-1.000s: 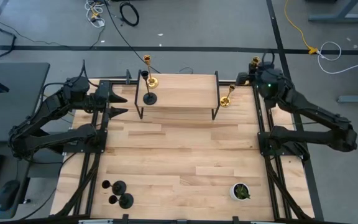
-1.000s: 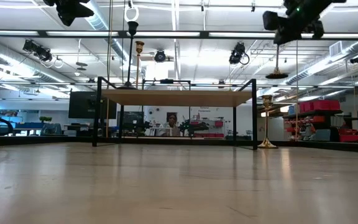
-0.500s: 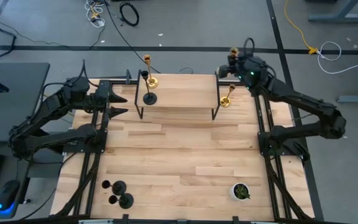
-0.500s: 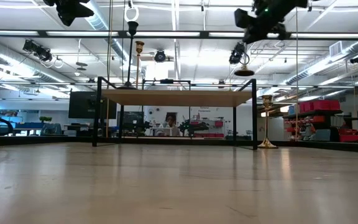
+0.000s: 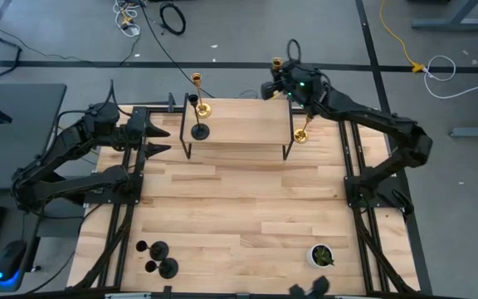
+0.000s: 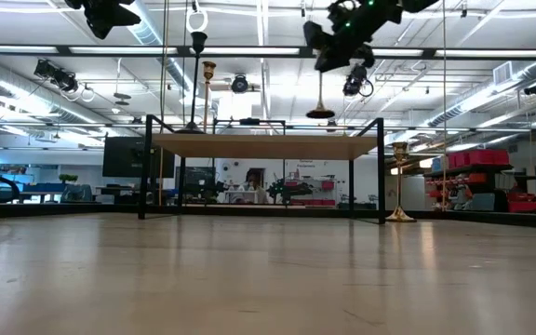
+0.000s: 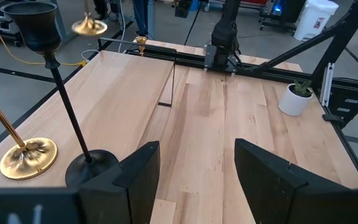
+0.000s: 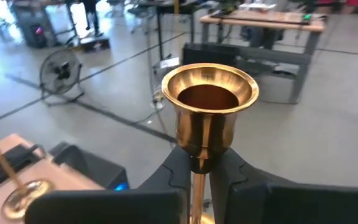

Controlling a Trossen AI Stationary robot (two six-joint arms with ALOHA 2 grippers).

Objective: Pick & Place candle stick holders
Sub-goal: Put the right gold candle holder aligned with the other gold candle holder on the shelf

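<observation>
My right gripper [image 5: 274, 85] is shut on a gold candle stick holder [image 6: 320, 93] above the right end of the raised wooden shelf [image 5: 239, 124] at the table's far side. A gold holder [image 5: 199, 95] and a black holder [image 5: 196, 120] stand on their round bases on the shelf's left end. Another gold holder [image 5: 303, 129] stands on the table just right of the shelf. Two black holders [image 5: 154, 257] stand near the front left corner. My left gripper [image 5: 163, 139] is open and empty just left of the shelf. My right gripper pinches the gold holder's thin stem [image 8: 197, 169] between its two fingers, right below the cup [image 8: 209, 102]. The fingers lie across the stem. The holder stays upright, its round base [image 6: 320, 113] hanging clear above the shelf top.
A small white pot with a green plant [image 5: 321, 256] stands at the front right. The shelf has black legs [image 6: 381, 167] and an open space under it. Bare wood lies across the table's middle [image 5: 239, 208].
My right gripper has carried the gold holder toward the table's left edge, from beyond the far right corner to above the shelf's right end. The holder has stayed upright and clear of everything. The left arm has kept still.
</observation>
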